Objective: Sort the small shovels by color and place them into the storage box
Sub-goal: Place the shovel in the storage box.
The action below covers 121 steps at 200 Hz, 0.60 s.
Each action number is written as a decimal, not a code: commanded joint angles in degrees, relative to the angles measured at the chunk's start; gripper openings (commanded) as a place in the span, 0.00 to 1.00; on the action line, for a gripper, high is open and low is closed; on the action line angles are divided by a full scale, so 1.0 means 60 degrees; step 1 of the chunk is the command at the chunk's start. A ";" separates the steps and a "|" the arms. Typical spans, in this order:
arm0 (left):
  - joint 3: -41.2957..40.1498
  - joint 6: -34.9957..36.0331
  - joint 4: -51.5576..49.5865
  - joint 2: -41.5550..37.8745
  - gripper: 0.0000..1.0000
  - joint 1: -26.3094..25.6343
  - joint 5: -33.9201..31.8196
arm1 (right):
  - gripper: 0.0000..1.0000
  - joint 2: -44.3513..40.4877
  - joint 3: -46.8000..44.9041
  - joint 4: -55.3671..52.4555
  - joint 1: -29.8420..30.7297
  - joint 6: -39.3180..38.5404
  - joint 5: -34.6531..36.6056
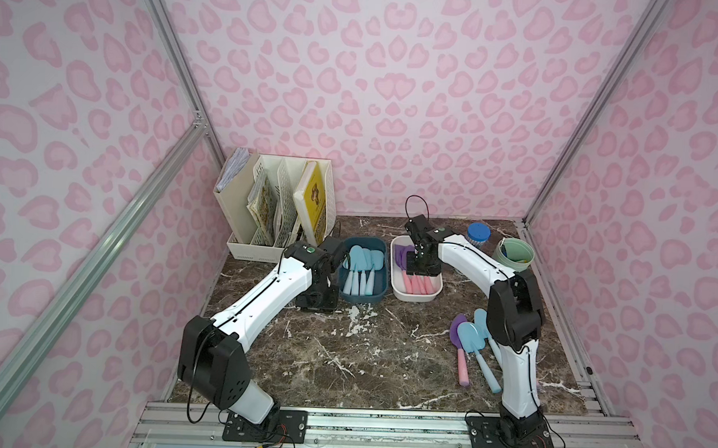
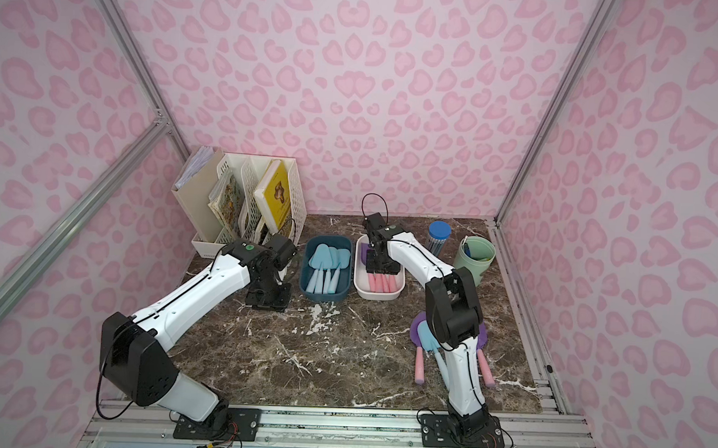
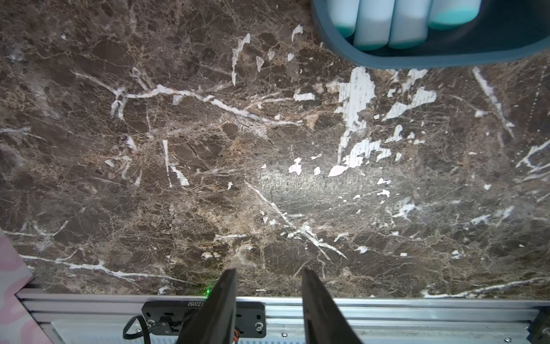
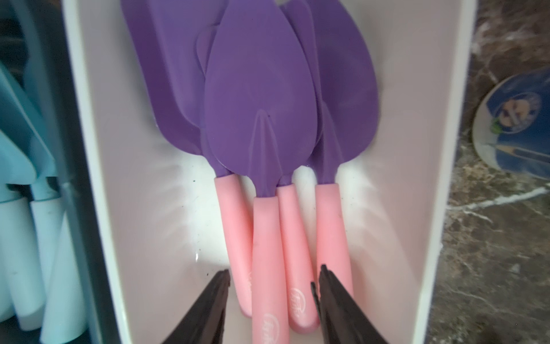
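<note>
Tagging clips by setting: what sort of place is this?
Probably a staged robot test booth, not a real room: pink patterned panels on aluminium frame rails enclose a marbled tabletop with the left arm and right arm bolted in front.

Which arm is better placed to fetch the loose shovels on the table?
Right: the loose shovels lie by its base; the right tool is open over the white box. The left tool is farther, by the blue box.

shovels in two boxes, some loose
</note>
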 commanded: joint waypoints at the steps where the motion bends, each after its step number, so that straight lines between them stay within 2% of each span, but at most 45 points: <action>1: 0.0097 -0.0150 -0.0171 -0.0056 0.41 -0.0057 -0.0064 | 0.54 -0.0449 -0.0133 -0.0164 0.0018 0.0153 0.0294; 71: 0.0350 -0.0488 -0.0171 0.0124 0.42 -0.0708 -0.0125 | 0.55 -0.2297 -0.1267 -0.0109 -0.0048 0.0326 0.0465; 121: 0.0625 -0.1018 -0.0106 0.0257 0.41 -0.1527 -0.0181 | 0.56 -0.3848 -0.2801 0.0086 -0.0414 0.0446 0.0356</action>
